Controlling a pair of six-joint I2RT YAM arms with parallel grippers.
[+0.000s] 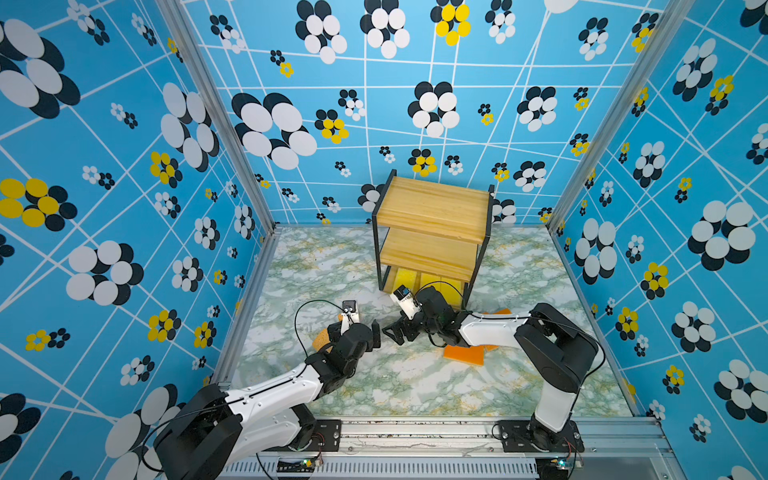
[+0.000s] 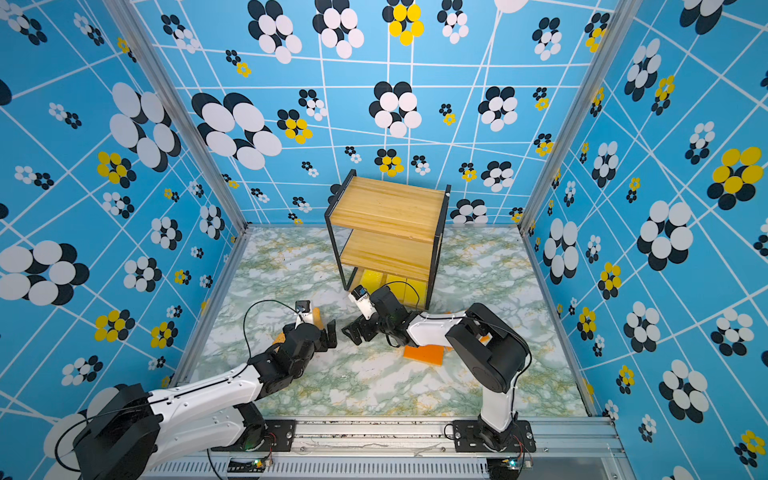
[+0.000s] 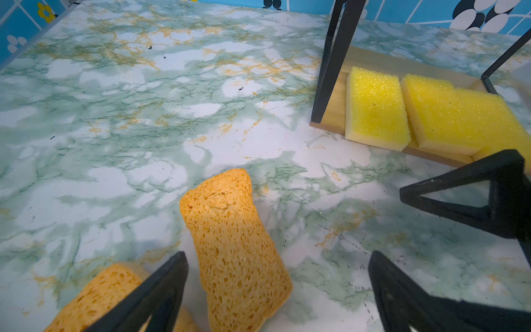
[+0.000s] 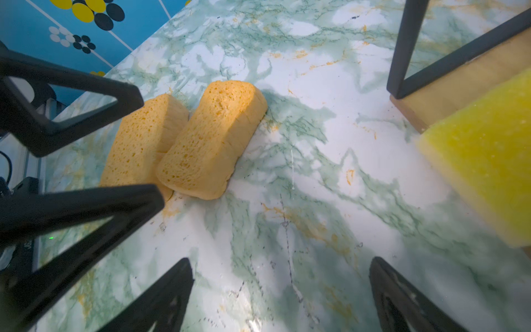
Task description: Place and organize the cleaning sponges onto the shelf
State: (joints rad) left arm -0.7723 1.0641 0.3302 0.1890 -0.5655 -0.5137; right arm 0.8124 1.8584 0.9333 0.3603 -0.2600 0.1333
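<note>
Plainly, in both top views the shelf (image 1: 432,216) stands at twelve o'clock on the table (image 1: 374,386), a little in front of the back wall. The yellow sponges (image 3: 376,106) lie flat, side by side, on its bottom board, their front ends sticking out over the board's edge.

The two tan sponges (image 4: 212,138) lie on the table at about nine o'clock, touching each other along their long sides. The left gripper (image 3: 277,255) hangs just over them with its jaws spread wide and nothing clamped. In the left wrist view one tan sponge shows between its fingers, but I cannot tell whether they touch it.

The right gripper (image 4: 280,261) is near the middle of the table, facing the left one at close range, jaws also apart and empty over bare table.

The orange sponges (image 1: 463,355) lie flat at about four o'clock, partly hidden under the right arm (image 1: 494,330).
</note>
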